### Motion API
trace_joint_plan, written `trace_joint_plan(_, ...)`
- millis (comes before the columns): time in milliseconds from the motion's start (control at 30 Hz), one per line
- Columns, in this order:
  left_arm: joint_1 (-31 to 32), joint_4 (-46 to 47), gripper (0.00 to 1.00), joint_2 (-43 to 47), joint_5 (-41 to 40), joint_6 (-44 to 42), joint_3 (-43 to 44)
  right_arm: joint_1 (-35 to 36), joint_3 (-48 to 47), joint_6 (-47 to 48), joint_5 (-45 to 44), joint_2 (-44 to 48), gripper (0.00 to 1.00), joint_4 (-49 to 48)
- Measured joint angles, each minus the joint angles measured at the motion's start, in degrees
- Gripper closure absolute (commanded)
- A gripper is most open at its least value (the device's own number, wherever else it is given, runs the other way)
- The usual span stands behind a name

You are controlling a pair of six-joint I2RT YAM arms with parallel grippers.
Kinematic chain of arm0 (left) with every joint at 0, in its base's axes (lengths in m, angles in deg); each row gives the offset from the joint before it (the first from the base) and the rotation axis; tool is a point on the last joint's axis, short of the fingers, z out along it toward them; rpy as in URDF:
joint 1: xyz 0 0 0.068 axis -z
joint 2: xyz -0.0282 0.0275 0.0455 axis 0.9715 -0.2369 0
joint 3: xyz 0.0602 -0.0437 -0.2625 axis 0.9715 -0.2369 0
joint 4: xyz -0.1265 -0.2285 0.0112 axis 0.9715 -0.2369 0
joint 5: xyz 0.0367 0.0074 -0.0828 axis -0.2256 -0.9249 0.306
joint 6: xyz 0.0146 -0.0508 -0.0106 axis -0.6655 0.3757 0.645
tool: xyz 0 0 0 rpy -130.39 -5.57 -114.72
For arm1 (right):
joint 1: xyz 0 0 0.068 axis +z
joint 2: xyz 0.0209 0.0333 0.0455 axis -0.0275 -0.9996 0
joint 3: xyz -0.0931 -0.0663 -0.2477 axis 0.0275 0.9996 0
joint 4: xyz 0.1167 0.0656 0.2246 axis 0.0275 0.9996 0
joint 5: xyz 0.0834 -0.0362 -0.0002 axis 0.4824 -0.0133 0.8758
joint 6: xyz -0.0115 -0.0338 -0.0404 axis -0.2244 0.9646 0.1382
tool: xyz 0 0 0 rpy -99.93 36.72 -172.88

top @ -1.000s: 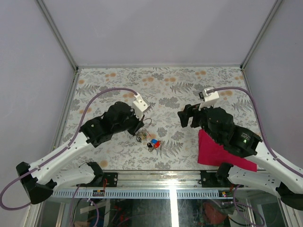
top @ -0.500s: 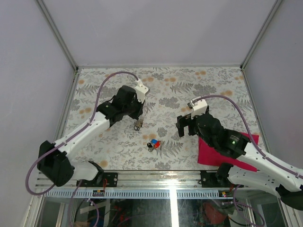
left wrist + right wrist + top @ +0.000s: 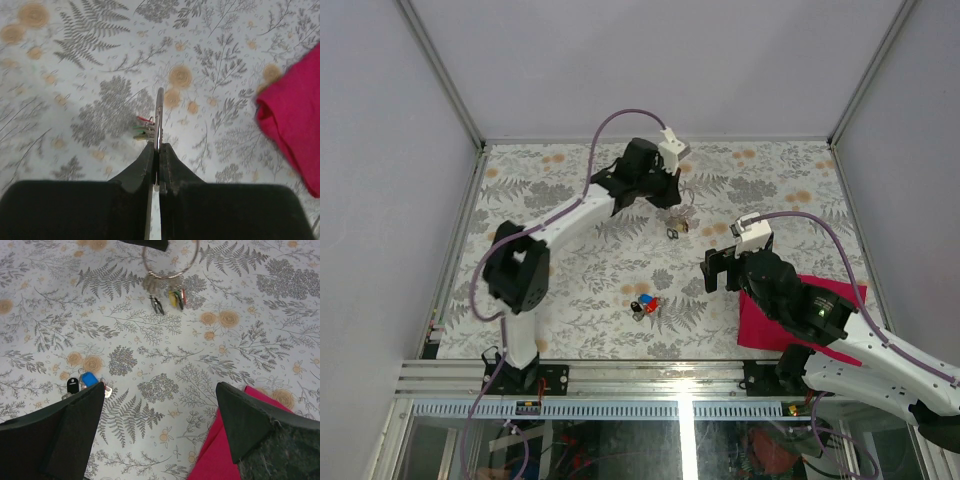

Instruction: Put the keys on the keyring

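Silvery keyring hangs clamped in the left claw; keys lie nearer the right claw, spread wide, close on its left.

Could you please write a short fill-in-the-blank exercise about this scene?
The left claw is shut on the ____.
The right claw stands ____.
The keys lie on the ____.
The cloth is ____.
Missing words: keyring, open, table, red.
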Motion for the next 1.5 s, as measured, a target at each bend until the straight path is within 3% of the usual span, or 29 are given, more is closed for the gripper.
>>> trace_joint_plan(167, 0.5, 1.1, 1.00, -15.1, 4.3, 3.5, 14.7, 0.0, 0.5, -2.2, -0.5, 0.2, 0.01, 1.1)
trace_joint_plan(233, 0.6, 0.3, 0.97, -21.7, 3.9, 4.3, 22.7, 0.0, 0.6, -3.6, -0.3, 0.2, 0.01, 1.6)
trace_joint_plan(333, 0.2, 0.3, 0.91, -27.2, 3.2, 6.0, 28.0, 0.0, 0.6, -5.5, 0.3, 0.2, 0.01, 1.6)
trace_joint_plan(567, -5.5, 0.3, 0.55, -30.8, 1.7, 8.9, 28.7, 0.0, 2.0, -9.8, 1.3, -0.3, 0.01, 1.4)
trace_joint_plan(733, -9.2, 1.1, 0.38, -29.8, 0.7, 9.0, 27.2, 0.0, 2.0, -10.5, 0.6, -1.3, 0.01, 2.5)
trace_joint_plan(767, -9.6, 1.1, 0.34, -29.1, 0.4, 9.0, 26.3, 0.0, 2.0, -10.5, -0.1, -1.6, 0.01, 2.6)
trace_joint_plan(833, -10.1, 1.1, 0.10, -27.3, 0.1, 9.1, 24.4, 0.0, 1.4, -10.4, -1.4, -2.1, 0.01, 3.8)
trace_joint_plan(900, -10.5, 1.2, 0.02, -24.0, -0.3, 9.1, 21.2, 0.0, 0.5, -9.6, -2.0, -2.4, 0.01, 4.9)
trace_joint_plan(1267, -10.9, -0.8, 0.00, 4.9, -10.9, 15.0, 1.6, 0.0, -3.0, -2.1, -4.9, -1.2, 0.01, 6.7)
trace_joint_plan(1500, -11.1, -3.9, 0.00, 24.1, -14.1, 17.9, -20.8, 0.0, -4.3, -1.0, -8.6, 0.9, 0.01, 7.9)
